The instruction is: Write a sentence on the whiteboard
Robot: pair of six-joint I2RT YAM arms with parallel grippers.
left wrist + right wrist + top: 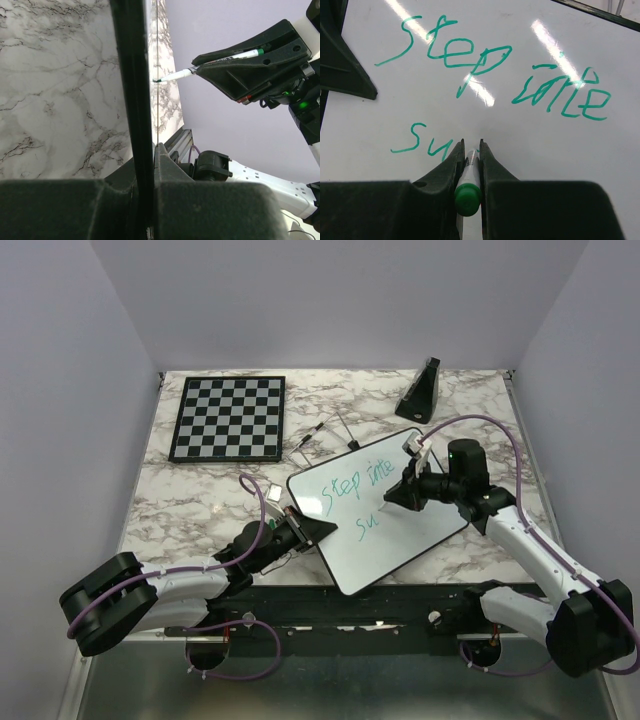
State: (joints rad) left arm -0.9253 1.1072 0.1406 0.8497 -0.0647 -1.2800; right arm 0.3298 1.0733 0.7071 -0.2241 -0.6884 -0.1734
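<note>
Nearby, chessboard (pixel 228 418) and black stand (pixel 420 390) beyond whiteboard (pixel 400 540).

one whiteboard (pixel 405 540), one chessboard (pixel 228 418), one green marker (pixel 468 192), one black wedge-shaped stand (pixel 420 392), two robot arms, left arm (pixel 185 587) and right arm (pixel 530 545), two lines of teal writing (pixel 485 55), one marble desk (pixel 160 510)
</note>
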